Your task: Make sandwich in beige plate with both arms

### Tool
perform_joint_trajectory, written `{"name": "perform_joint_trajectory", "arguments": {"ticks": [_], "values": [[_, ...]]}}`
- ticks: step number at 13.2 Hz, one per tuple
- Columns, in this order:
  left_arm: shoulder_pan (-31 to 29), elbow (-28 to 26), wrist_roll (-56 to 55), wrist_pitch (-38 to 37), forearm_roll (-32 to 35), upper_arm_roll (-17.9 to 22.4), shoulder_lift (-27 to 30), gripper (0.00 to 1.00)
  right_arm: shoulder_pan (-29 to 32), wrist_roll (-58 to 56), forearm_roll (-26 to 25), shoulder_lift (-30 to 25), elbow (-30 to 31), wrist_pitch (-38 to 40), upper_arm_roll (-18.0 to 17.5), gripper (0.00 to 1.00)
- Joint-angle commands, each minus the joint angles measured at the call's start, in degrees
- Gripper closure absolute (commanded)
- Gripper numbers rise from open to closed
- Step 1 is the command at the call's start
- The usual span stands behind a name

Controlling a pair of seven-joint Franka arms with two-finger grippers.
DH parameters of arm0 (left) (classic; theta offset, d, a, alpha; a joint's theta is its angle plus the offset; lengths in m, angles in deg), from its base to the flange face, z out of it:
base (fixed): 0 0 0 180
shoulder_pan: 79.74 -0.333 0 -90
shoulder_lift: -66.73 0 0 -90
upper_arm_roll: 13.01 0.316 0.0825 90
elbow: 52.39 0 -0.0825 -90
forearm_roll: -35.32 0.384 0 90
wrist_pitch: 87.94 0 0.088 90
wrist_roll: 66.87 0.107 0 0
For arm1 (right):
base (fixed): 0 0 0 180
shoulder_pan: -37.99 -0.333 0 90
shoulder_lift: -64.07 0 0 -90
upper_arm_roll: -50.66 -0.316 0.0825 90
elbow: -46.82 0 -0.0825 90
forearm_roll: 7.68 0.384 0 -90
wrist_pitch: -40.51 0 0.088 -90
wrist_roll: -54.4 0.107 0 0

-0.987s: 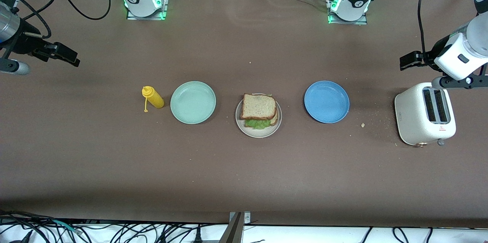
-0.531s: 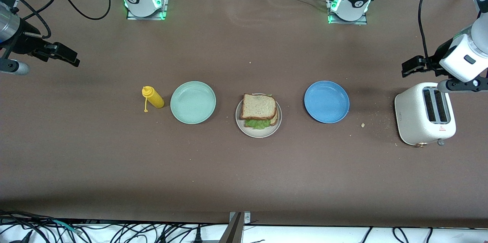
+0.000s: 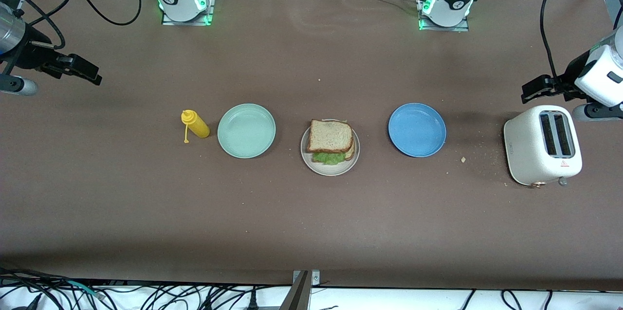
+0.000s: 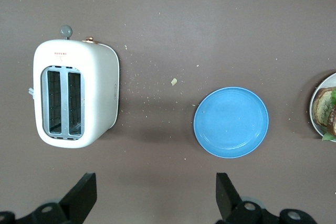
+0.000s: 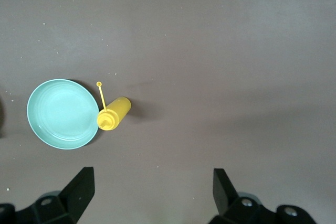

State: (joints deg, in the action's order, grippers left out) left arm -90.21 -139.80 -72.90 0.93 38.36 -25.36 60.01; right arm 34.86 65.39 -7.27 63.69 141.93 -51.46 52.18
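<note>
The sandwich [image 3: 331, 136] lies on the beige plate [image 3: 306, 155] in the middle of the table: toasted bread on top, green lettuce showing at its edge. In the left wrist view only a sliver of the sandwich [image 4: 326, 109] and of the beige plate [image 4: 313, 120] shows. My left gripper [image 3: 534, 90] hangs open and empty over bare table by the toaster; its view shows the left gripper [image 4: 156, 195] with nothing between the jaws. My right gripper [image 3: 82, 70] waits open over bare table at the right arm's end; in its own view the right gripper [image 5: 152, 190] is empty too.
A blue plate [image 3: 417, 129] sits empty between the sandwich and the white toaster [image 3: 541, 144], with crumbs [image 3: 463, 159] scattered by them. Toward the right arm's end stand an empty mint-green plate [image 3: 246, 130] and a yellow squeeze bottle [image 3: 196, 124] lying on its side.
The left arm has drawn back from above the toaster toward its own end of the table. The right arm and everything on the table have stayed put.
</note>
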Motion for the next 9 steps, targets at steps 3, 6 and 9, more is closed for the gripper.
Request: {"name": "perform_joint_trajectory", "arguments": {"ticks": [3,6,9], "values": [[-0.52,-1.8,-0.04,0.87,-1.54,-0.13,1.71,0.0,0.4,-0.01,0.83,-0.85,-0.1,2.05,-0.11,0.0],[-0.43,-1.8,-0.04,0.87,-1.54,-0.21,1.62,0.0,0.23,1.3,0.92,-0.85,-2.03,2.59,-0.37,0.0],[-0.43,-1.89,-0.04,0.87,-1.54,-0.3,1.62,0.0,0.4,1.84,0.83,-1.03,-4.85,3.29,-0.11,0.0]]}}
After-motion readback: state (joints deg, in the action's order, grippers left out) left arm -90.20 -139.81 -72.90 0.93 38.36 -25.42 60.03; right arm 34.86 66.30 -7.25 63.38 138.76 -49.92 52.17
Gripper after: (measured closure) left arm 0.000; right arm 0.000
